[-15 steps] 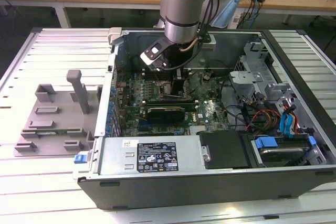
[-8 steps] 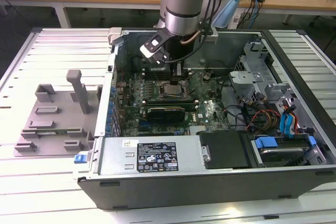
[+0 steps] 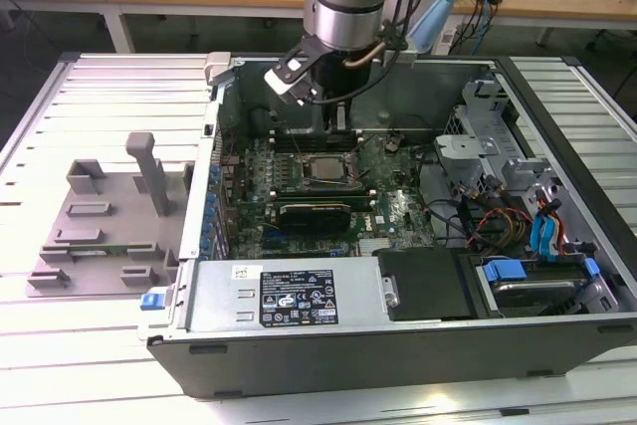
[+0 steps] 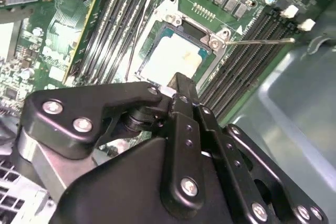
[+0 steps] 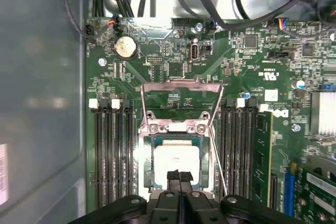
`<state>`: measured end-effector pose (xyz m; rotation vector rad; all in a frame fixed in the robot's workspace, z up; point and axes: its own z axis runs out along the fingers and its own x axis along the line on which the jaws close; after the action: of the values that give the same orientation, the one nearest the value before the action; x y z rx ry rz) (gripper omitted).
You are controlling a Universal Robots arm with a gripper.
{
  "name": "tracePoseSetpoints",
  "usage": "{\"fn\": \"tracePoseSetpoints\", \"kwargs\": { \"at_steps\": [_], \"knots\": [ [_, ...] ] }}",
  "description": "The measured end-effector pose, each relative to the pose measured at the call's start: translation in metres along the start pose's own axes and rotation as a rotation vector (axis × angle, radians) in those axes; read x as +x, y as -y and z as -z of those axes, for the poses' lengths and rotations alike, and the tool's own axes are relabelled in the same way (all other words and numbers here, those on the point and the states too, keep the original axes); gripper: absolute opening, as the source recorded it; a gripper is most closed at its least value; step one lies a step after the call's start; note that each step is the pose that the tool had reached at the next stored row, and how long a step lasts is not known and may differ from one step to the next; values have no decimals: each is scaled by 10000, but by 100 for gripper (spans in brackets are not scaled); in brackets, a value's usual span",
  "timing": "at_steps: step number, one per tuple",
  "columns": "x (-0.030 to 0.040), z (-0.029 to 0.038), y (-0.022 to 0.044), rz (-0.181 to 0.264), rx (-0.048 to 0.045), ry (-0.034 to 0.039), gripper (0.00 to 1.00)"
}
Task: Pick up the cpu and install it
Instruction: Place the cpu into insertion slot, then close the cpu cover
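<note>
Hand [image 5: 179, 177] | hanging just above the cpu [image 5: 176, 156], clenching shut, maybe holding nothing | cpu lying flat in the socket [image 5: 178, 138] on the green board [image 5: 157, 61], metal frame [image 5: 173, 127] standing open | computer case [image 3: 398, 345] sitting on the worktop [image 3: 100, 77]

Exterior view overlooks the case [image 3: 418, 350]; both wrist views share the socket [image 5: 176, 127] [image 4: 214, 42].

The cpu [image 5: 176, 162] lid is pale silvery metal, more satin than mirror. The socket frame [image 5: 181, 126] around it looks like bare shiny metal. The motherboard [image 5: 157, 56] is glossy green board. The gripper [image 5: 179, 176] links are smooth black with a soft sheen and bright metal screw heads. The case wall [image 5: 42, 77] is dull grey sheet metal, and the tray [image 3: 95, 231] looks like matt grey plastic.
</note>
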<state>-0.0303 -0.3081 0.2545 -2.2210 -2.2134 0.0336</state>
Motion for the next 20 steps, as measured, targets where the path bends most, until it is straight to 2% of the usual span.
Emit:
{"fn": "tracePoseSetpoints", "kwargs": {
  "at_steps": [2,5,7,14,15,16,18,19,20],
  "knots": [
    [-2,146,3,0,1,1,11],
    [-3,283,6,0,1,2,11],
    [-3,308,6,0,-1,-2,11],
    [-4,311,6,0,0,0,11],
    [-4,313,-13,0,4,4,11],
    [-3,311,-158,0,20,1,11],
    [-2,305,-304,1,83,1,11],
    [-2,301,-401,1,138,-9,11],
    [-1,299,-446,4,165,-22,11]
  ]
}}
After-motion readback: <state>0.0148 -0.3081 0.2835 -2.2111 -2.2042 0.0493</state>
